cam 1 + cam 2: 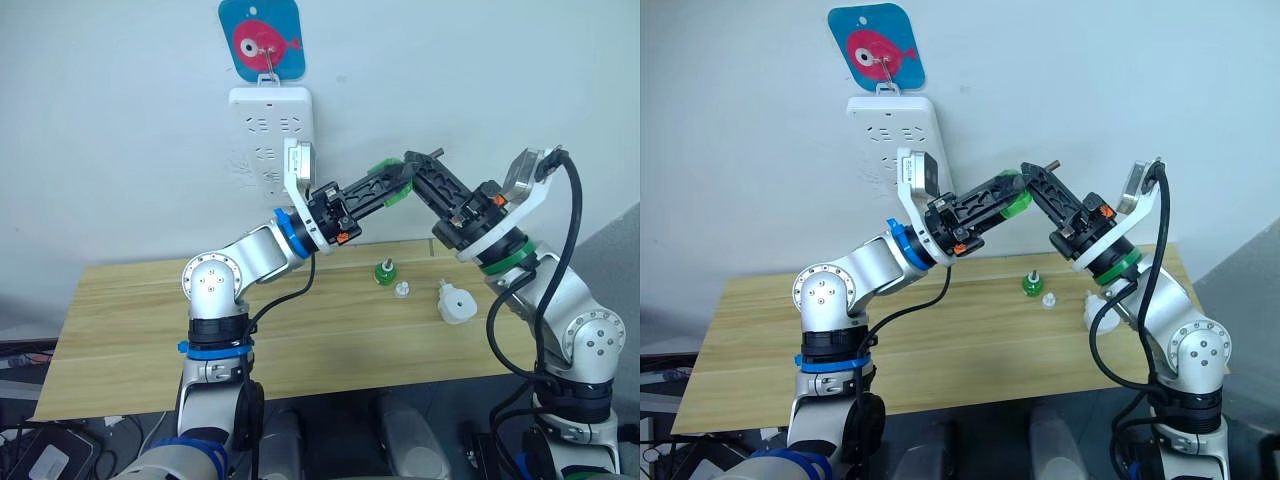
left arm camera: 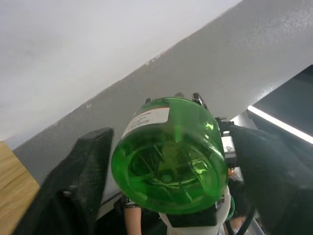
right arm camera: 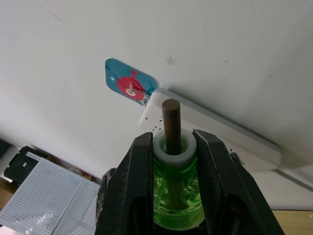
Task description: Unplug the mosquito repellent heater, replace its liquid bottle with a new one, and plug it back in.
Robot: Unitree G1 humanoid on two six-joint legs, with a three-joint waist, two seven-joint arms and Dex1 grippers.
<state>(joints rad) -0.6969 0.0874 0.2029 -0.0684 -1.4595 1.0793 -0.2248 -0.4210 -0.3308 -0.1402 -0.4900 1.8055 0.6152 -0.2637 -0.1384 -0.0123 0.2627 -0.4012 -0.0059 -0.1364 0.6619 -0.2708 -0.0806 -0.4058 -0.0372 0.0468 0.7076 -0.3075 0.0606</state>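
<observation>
A green liquid bottle (image 2: 168, 156) is held in the air above the table, between both arms. My left gripper (image 1: 393, 182) is closing around its body, the black fingers (image 2: 73, 191) not yet pressing its sides. My right gripper (image 1: 412, 163) is shut on its white neck collar (image 3: 174, 147), from which a brown wick (image 3: 170, 120) sticks out. The white mosquito repellent heater (image 1: 455, 303) lies unplugged on the table near my right arm. A second small green bottle (image 1: 384, 272) stands on the table beside a small white cap (image 1: 401, 290).
A white power strip (image 1: 270, 135) hangs on the wall under a blue hook plate with a red fish (image 1: 262, 40). The wooden table (image 1: 130, 330) reaches the wall. Black cables run along my right arm.
</observation>
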